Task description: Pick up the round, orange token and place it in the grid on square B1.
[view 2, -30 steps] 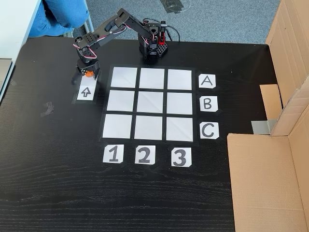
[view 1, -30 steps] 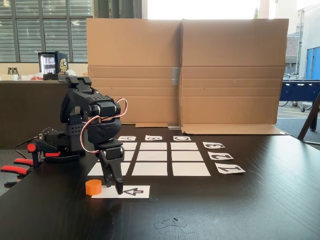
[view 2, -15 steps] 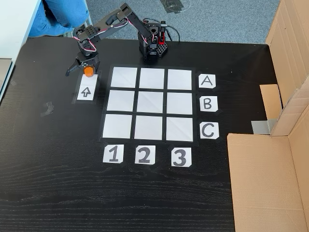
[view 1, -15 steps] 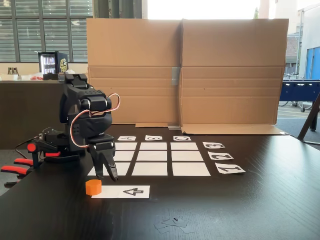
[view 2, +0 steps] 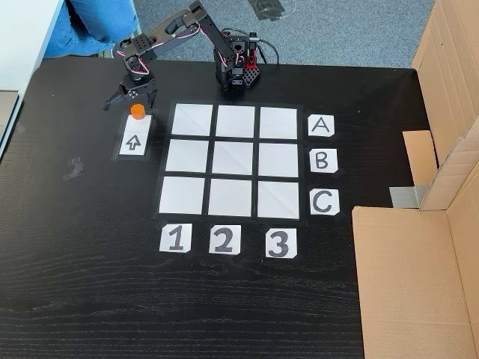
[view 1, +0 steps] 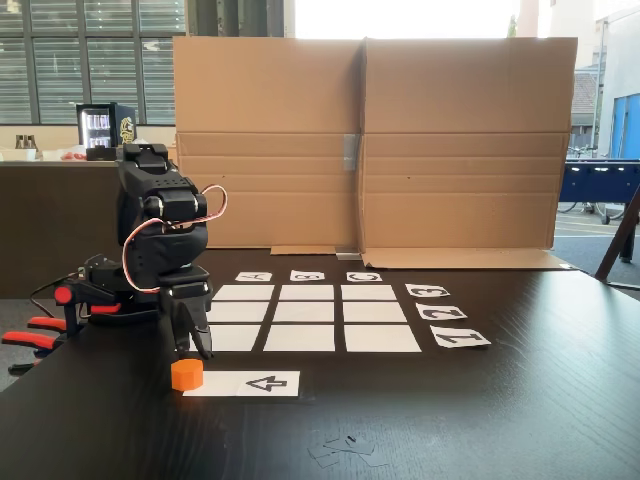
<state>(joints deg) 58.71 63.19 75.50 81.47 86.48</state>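
Sharp, evenly daylit frames; blown-out window glare behind the cardboard (view 1: 370, 140).

Black plastic arm (view 1: 160, 235), looping red-and-white cables (view 1: 140, 262)

In a fixed view my own arm (view 1: 160, 240) stands in front of the left end of the grid (view 1: 310, 312), so part of that column of white rectangles is hidden from me, and the letter cards (view 1: 307, 275) behind it are too foreshortened to read there. My gripper (view 1: 190, 348) is dark against the dark desk (view 1: 480, 420), and its finger gap is hard to judge there. In a fixed view from above, a person's blue jeans (view 2: 93, 19) and the cardboard (view 2: 426, 284) are cut off by the edges.
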